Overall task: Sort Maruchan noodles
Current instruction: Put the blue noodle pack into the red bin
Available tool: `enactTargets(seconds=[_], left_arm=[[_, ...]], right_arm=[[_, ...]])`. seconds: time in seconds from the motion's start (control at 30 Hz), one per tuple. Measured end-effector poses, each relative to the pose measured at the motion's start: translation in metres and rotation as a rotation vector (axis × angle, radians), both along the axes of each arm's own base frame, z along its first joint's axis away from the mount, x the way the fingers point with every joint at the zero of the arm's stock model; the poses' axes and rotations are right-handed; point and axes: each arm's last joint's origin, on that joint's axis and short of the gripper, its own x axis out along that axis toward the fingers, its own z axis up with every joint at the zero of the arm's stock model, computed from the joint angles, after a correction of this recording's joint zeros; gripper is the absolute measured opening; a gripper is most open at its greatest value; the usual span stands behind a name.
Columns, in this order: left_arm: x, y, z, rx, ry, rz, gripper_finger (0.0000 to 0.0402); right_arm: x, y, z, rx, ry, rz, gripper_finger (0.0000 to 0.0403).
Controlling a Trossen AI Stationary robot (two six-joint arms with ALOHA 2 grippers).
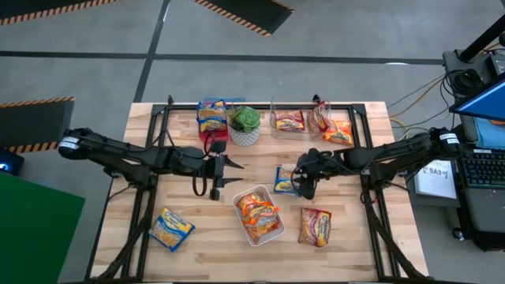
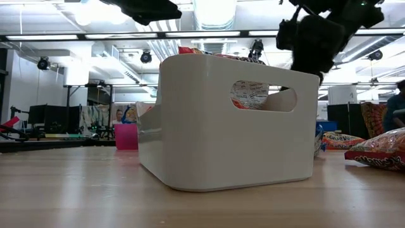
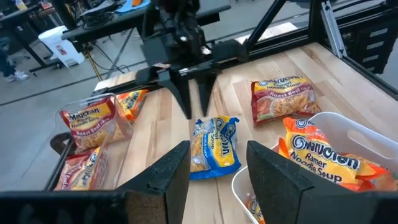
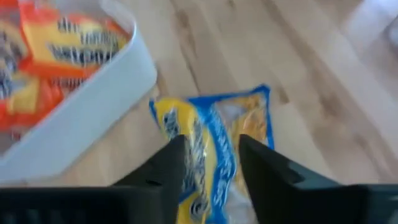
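Right wrist view: my right gripper (image 4: 208,163) has its fingers apart over the blue-edged Maruchan packet (image 4: 214,146); it looks light, crinkly and slippery, so I'd pinch mid-body.

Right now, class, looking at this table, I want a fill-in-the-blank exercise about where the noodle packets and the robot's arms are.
1. The right end effector hangs over a packet edged in ____.
2. The white tub holds packets edged in ____.
3. Beside the far blue packet stands a green ____.
4. The left end effector's fingers are ____.

Missing words: blue; orange; plant; open
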Motion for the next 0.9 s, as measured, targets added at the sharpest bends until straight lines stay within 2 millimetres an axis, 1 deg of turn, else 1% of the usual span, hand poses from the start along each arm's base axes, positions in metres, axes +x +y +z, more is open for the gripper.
enactTargets(seconds=[0.13, 0.23, 0.33, 0.43, 0.53, 0.67, 0.77, 0.9], left_arm=[[0.0, 0.0, 0.0, 0.01, -0.001, -0.003, 0.0141], [0.0, 0.0, 0.0, 0.01, -0.004, -0.003, 0.0141], [0.0, 0.0, 0.0, 0.01, -0.004, -0.003, 0.0141], [0.0, 0.0, 0.0, 0.016, -0.004, -0.005, 0.0141], [0.0, 0.0, 0.0, 0.016, -0.004, -0.006, 0.0141], [0.0, 0.0, 0.0, 0.007, -0.003, -0.002, 0.0141], [0.0, 0.0, 0.0, -0.004, -0.003, 0.001, 0.0141], [0.0, 0.0, 0.0, -0.011, -0.003, 0.004, 0.0141]], right_arm=[[-0.002, 0.01, -0.008, -0.007, 0.066, 0.039, 0.0207], [0.001, 0.017, -0.017, -0.012, 0.111, 0.07, 0.0254], [0.006, 0.019, -0.029, -0.025, 0.162, 0.078, 0.0286], [0.011, 0.02, -0.043, -0.019, 0.224, 0.053, 0.0297], [0.014, 0.02, -0.056, -0.022, 0.276, 0.047, 0.0287], [0.019, 0.02, -0.067, -0.034, 0.302, 0.04, 0.0244], [0.022, 0.02, -0.069, -0.037, 0.297, 0.036, 0.0195], [0.021, 0.02, -0.066, -0.041, 0.29, 0.033, 0.0115]])
